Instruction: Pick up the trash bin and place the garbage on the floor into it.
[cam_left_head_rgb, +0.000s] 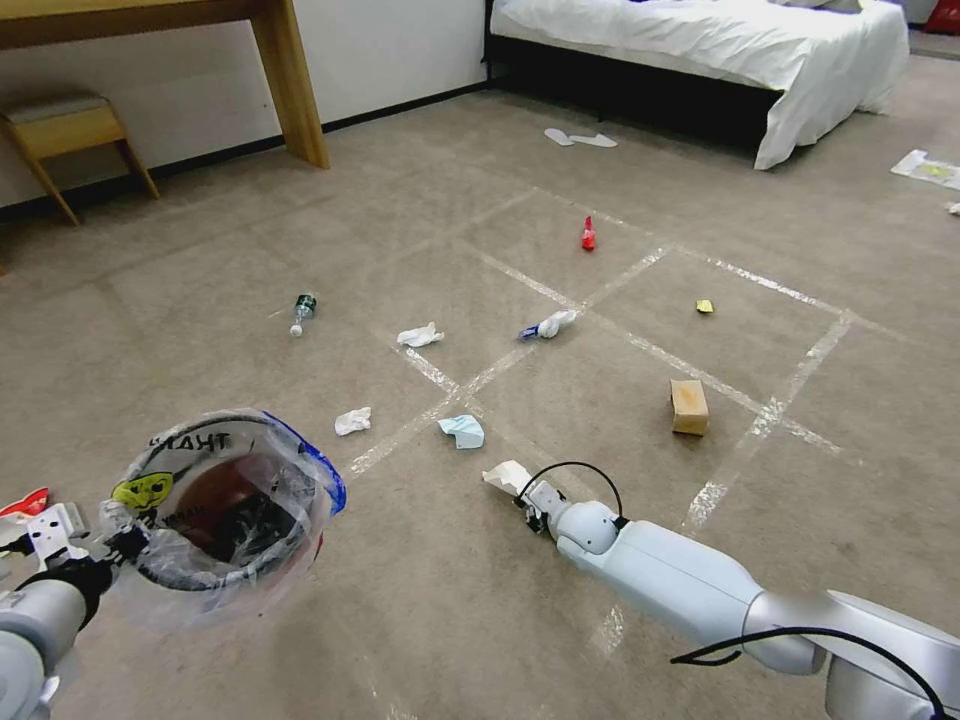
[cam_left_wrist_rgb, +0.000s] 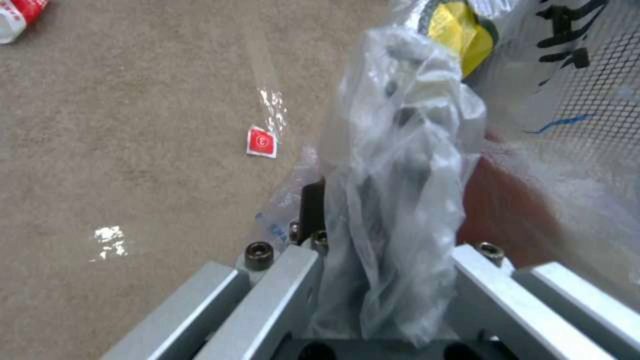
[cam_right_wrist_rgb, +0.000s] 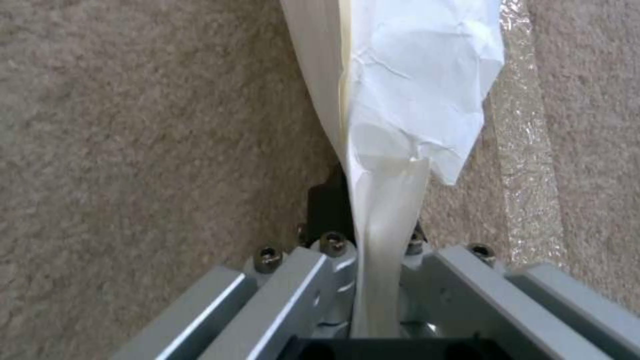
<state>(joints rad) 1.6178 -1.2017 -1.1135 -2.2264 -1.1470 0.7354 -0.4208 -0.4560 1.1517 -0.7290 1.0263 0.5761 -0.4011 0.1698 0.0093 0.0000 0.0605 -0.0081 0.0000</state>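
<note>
Materials and finishes, floor scene with bin and litter
Carpet (cam_left_head_rgb: 520, 620): beige, matt, short rough pile; glossy clear tape strips (cam_left_head_rgb: 640, 345) stuck across it. Trash bin (cam_left_head_rgb: 225, 510): liner of thin crinkled clear plastic, shiny; red wall beneath looks smooth. Left gripper (cam_left_wrist_rgb: 383, 235): brushed matt grey metal bars, dark screws, clamped on liner film. Right gripper (cam_right_wrist_rgb: 380, 230): same metal, pinching creased white paper (cam_right_wrist_rgb: 413, 100), matt. Right arm (cam_left_head_rgb: 680, 580) shell: smooth pale plastic, slight sheen. Brown box (cam_left_head_rgb: 689, 406): matt cardboard. Desk leg (cam_left_head_rgb: 290, 80): smooth wood. Bed sheet (cam_left_head_rgb: 720, 40): white cloth
</note>
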